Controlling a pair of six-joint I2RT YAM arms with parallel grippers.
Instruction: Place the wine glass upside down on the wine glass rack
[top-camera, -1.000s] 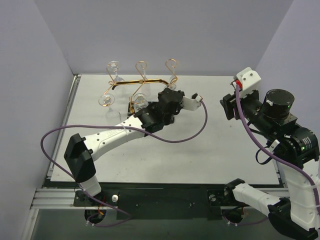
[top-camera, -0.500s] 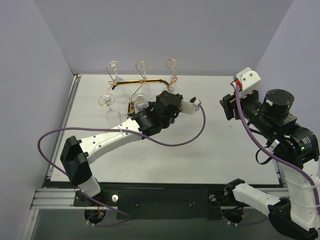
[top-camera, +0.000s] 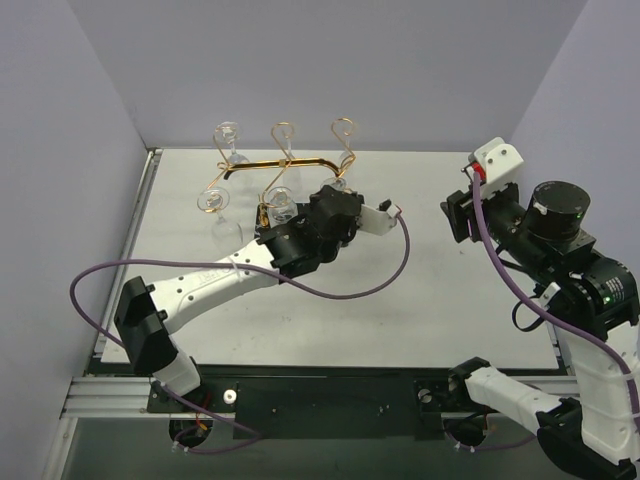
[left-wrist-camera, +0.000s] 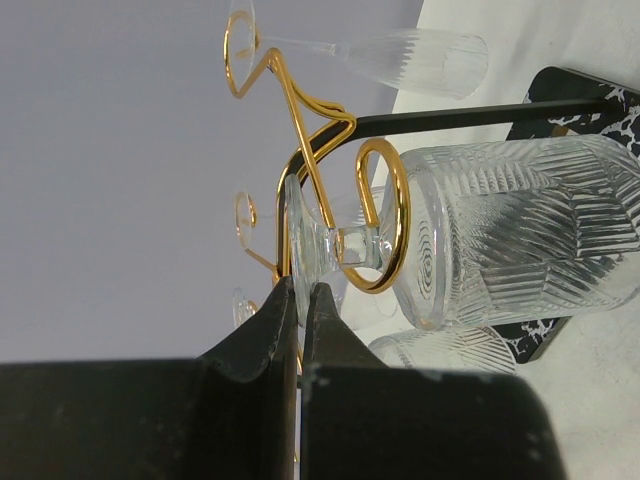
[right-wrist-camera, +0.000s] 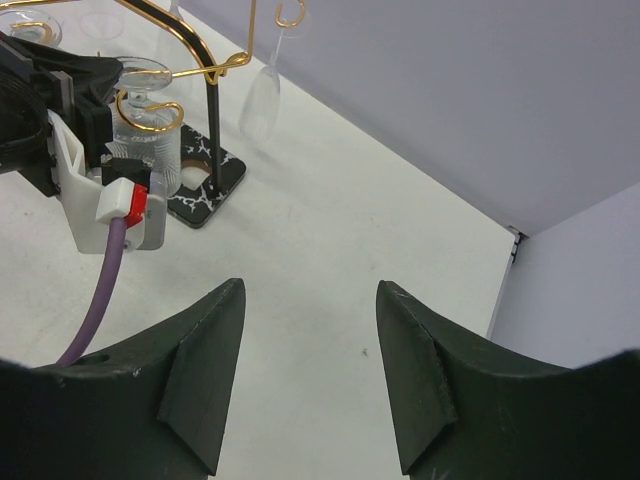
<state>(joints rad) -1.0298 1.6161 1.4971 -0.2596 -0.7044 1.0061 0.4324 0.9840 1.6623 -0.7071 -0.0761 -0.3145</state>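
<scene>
"Well, where is the wine glass (left-wrist-camera: 520, 235)?"

"It hangs upside down on the wine glass rack (top-camera: 285, 163). Its stem sits in a gold loop (left-wrist-camera: 400, 215) and its bowl is over the black base (right-wrist-camera: 197, 195). The rack stands by the far edge of the worktop (top-camera: 430, 300), toward the left corner."

"Does the left claw (left-wrist-camera: 300, 305) hold it?"

"Yes. It is clenched on the rim of the glass's foot. The right claw (right-wrist-camera: 310, 300) is released and empty, up near the right edge."
</scene>
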